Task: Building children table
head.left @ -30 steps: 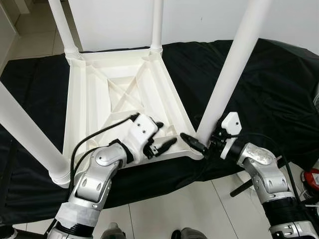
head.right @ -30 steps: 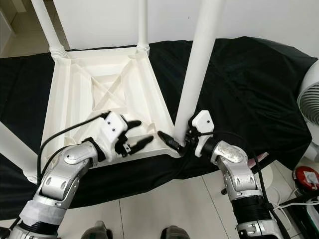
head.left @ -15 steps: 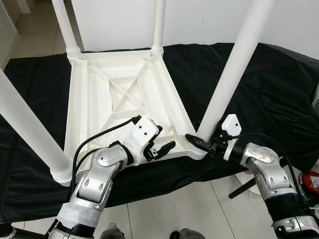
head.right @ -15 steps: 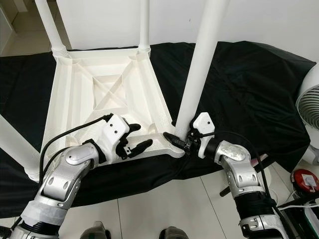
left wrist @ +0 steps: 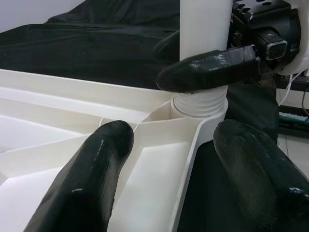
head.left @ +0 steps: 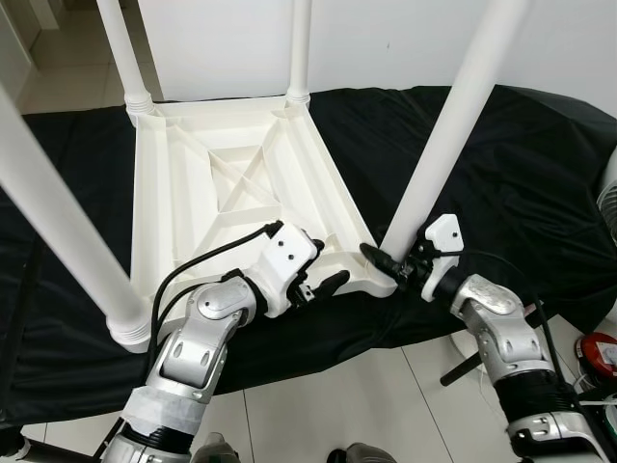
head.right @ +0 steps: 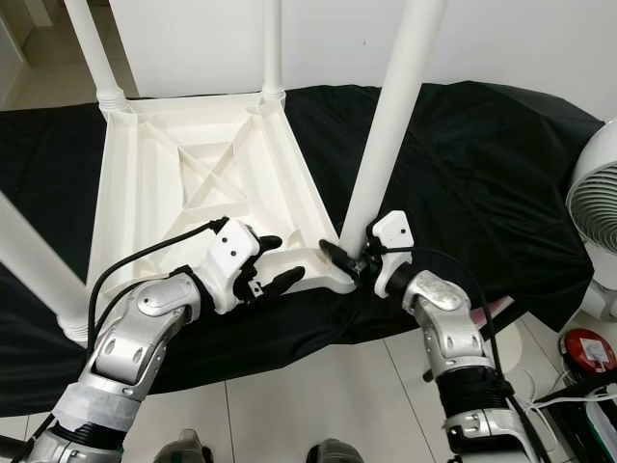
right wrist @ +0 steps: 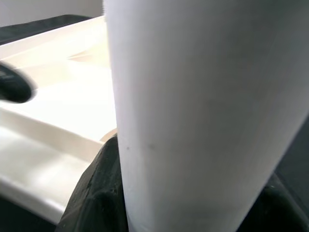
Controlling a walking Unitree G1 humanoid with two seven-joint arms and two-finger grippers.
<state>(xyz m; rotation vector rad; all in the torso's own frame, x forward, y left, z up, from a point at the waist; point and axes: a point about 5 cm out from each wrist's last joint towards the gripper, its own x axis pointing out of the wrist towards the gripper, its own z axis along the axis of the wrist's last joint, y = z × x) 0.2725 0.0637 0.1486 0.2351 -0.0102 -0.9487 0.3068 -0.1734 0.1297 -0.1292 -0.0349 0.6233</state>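
Four upright legs (head.left: 445, 135) ringing tabletop (head.left: 231, 183)

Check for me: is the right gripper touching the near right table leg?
Touching. In the right wrist view the table leg sits between the right gripper's black fingers, pressed against them; the left wrist view shows one finger lying across the leg just above its socket.
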